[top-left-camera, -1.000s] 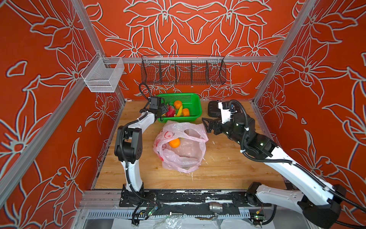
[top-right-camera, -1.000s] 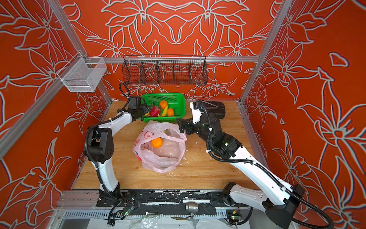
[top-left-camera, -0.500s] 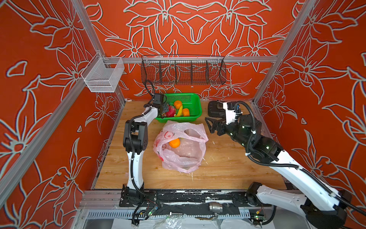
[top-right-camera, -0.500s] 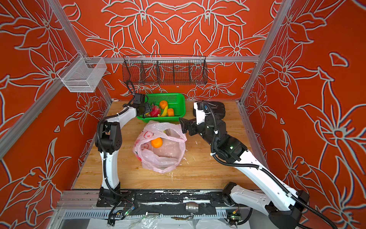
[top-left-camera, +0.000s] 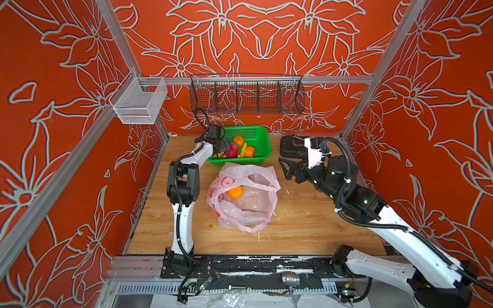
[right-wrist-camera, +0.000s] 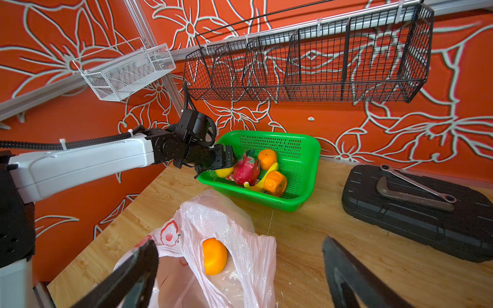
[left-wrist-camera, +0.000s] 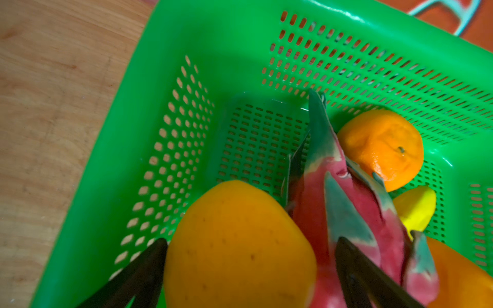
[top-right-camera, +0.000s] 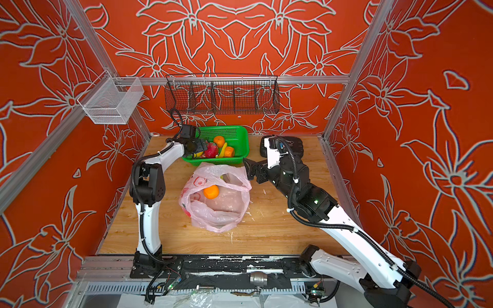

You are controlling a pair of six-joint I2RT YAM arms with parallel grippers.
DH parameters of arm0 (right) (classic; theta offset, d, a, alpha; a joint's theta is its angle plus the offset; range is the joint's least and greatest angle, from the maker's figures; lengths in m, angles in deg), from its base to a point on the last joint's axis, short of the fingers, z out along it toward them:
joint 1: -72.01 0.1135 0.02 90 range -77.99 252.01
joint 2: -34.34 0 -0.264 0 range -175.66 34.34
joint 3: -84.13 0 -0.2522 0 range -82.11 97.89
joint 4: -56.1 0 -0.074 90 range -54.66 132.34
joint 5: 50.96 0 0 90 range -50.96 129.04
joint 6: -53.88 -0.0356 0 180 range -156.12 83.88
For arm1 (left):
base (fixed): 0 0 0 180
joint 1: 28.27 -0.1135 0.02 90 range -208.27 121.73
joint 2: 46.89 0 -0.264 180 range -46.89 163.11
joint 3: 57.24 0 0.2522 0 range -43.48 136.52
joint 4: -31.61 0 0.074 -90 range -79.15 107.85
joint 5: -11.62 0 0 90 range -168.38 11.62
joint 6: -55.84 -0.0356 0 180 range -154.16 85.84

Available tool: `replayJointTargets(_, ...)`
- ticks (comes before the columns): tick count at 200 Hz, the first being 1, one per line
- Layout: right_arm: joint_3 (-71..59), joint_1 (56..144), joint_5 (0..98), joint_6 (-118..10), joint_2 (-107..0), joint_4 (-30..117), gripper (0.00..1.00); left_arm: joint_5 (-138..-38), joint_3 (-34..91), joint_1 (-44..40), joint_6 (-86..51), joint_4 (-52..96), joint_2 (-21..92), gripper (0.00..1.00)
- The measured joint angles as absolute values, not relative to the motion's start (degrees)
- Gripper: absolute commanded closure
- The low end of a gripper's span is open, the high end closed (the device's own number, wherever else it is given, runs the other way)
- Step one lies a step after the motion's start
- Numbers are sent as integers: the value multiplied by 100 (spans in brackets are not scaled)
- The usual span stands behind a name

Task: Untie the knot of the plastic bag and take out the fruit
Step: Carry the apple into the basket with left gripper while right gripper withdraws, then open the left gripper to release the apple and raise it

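The plastic bag (top-left-camera: 248,210) is seen slack and open-mouthed on the bench (top-left-camera: 306,226), one orange (top-left-camera: 235,192) inside. Its film is judged limp and slippery; the firm orange is best pinched across its middle. The left pincer (left-wrist-camera: 250,241) is spread about a yellow fruit (left-wrist-camera: 234,261) in the basket (left-wrist-camera: 240,66); the right pincer (right-wrist-camera: 237,241) is open, empty.

Three oranges (top-left-camera: 238,140), one yellow fruit (left-wrist-camera: 240,240), one dragon fruit (top-left-camera: 232,151), one banana (top-left-camera: 243,148), one green basket (top-left-camera: 256,131), one pink bag (top-left-camera: 248,213).

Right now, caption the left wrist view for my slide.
Open left pincer straddles a yellow fruit beside the dragon fruit inside the green basket.
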State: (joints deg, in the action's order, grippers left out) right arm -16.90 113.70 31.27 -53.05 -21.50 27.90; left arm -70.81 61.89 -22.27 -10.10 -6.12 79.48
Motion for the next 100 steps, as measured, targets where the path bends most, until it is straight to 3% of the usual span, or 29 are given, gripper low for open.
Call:
replayJointTargets(57, -1733, 11370, 3131, -5335, -2145, 2785, 3, -7363, 5570, -2229, -886, -861, 7270, 1)
replayJointTargets(100, -1747, 11370, 3192, -5427, -2147, 2777, 5, -8073, 4954, -2227, -632, -914, 5924, 1)
